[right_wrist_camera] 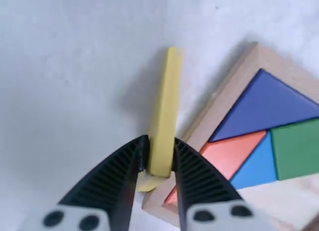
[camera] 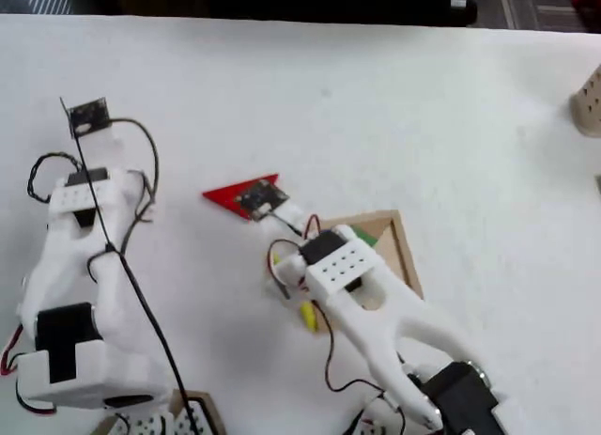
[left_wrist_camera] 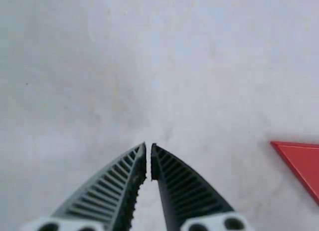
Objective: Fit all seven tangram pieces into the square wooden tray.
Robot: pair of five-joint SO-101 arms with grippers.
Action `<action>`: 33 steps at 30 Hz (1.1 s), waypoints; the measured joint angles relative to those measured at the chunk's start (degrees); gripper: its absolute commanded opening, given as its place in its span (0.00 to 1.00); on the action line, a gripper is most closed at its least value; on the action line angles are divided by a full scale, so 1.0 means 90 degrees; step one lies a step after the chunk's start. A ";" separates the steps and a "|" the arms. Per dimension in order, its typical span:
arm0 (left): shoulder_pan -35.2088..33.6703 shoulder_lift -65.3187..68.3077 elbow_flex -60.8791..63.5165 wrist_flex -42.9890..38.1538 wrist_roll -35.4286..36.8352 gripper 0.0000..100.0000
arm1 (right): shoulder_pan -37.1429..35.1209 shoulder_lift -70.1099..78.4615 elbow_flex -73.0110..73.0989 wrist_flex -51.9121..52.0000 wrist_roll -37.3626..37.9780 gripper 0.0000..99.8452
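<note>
The right arm (camera: pixel 376 308) stretches across the white table (camera: pixel 423 106) over the square wooden tray (camera: pixel 407 252), right gripper (right_wrist_camera: pixel 158 147) clamped on a yellow piece (right_wrist_camera: pixel 164 106) held on edge just outside the rim. The left arm (camera: pixel 75 266) sits folded, left gripper (left_wrist_camera: pixel 148 150) closed above bare table near a red triangle (camera: pixel 233 194). The right wrist view reveals a blue triangle (right_wrist_camera: pixel 264 104), an orange piece (right_wrist_camera: pixel 227 153) and a green piece (right_wrist_camera: pixel 296 148) seated inside.

the yellow piece (right_wrist_camera: pixel 163 116) stands on edge in my right gripper (right_wrist_camera: pixel 159 141), beside the wooden tray (right_wrist_camera: pixel 234 79). inside lie the blue triangle (right_wrist_camera: pixel 264 104), salmon piece (right_wrist_camera: pixel 229 153), light blue piece (right_wrist_camera: pixel 256 171) and green piece (right_wrist_camera: pixel 296 148) (all flat). the red triangle (camera: pixel 230 194) lies on the table, apart.
</note>
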 measured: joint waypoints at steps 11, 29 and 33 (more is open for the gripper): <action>0.0000 0.0000 0.0000 0.0000 0.0000 0.04 | 0.1495 -0.1426 -0.1035 0.2198 0.1534 0.02; 0.0000 0.0020 0.0000 0.0000 0.0000 0.04 | 0.2422 0.0068 -0.1114 0.3263 0.7853 0.02; 0.0000 0.0020 0.0000 0.0000 0.0000 0.04 | 0.2569 0.0068 -0.1114 0.3741 0.9182 0.02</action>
